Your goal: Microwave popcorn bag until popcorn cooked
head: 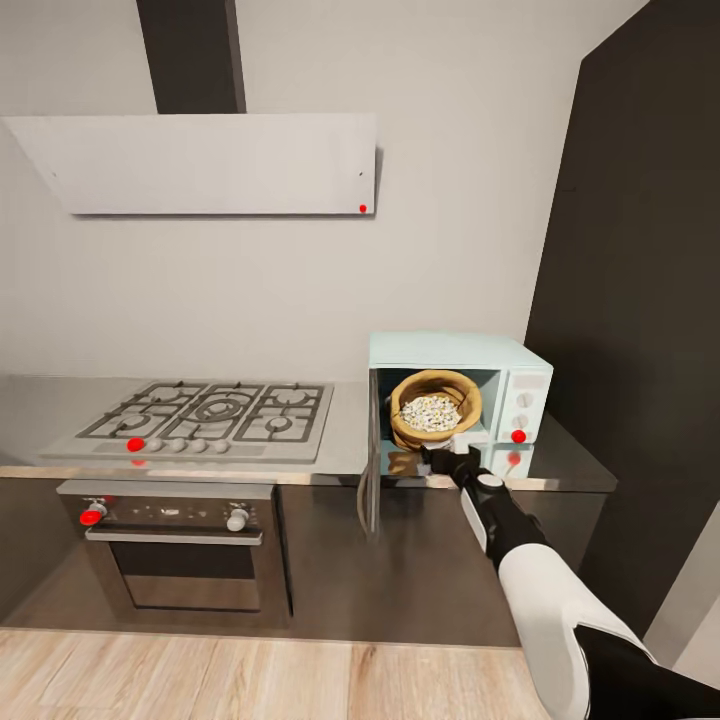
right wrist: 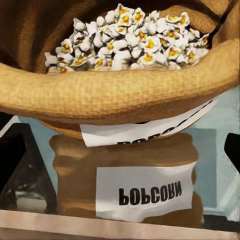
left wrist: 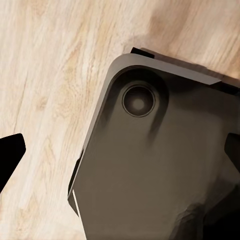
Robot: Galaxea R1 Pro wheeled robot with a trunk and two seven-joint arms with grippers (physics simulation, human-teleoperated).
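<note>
Tan burlap popcorn bag (head: pixel 435 410) sat inside pale blue boxy microwave (head: pixel 455 352), centre-right | right pincer (head: pixel 447 458) at rim, spread apart, gripping nothing | advised: withdraw straight, then shut door.

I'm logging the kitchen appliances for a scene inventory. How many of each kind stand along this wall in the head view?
Pale blue-white boxy microwave, door open, tan popcorn bag inside: 1
Steel gas hob with grates: 1
Steel built-in oven with knobs: 1
Pale flat extractor hood: 1
Total: 4 appliances
</note>
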